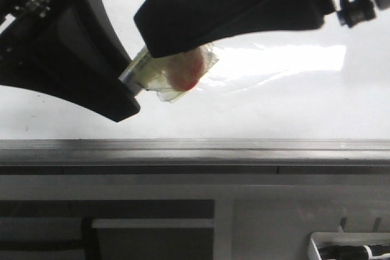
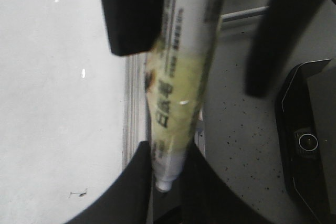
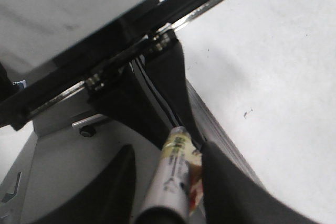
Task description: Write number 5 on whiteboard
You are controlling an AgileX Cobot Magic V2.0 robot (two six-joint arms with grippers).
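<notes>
The whiteboard point(image 1: 286, 108) fills the upper part of the front view — glossy white, with a bright band of glare across it and a tiny dark speck near its lower left. A grey metal edge strip point(image 1: 195, 147) runs along its near side, and below that lie pale grey and dark panels of the stand. No drawn 5 shows on the visible part of the board. At the bottom right corner of the front view sits the rim of a white tray point(image 1: 317, 245); what lies in it is too cut off to tell.

Above the board both arms meet at a marker point(image 1: 143, 68), a white barrel with printed text and yellowish clear tape wrapped round it, plus a patch of red. The left gripper point(image 2: 168, 177) has its dark fingers point(image 2: 134, 182) pressed on either side of the barrel's end, holding it. The right gripper point(image 3: 168, 182) has the other end of the marker between its fingers point(image 3: 223, 177); one finger lies against it, but whether both clamp it I cannot tell. In the left wrist view a speckled grey tabletop point(image 2: 236, 145) lies beside the board.
</notes>
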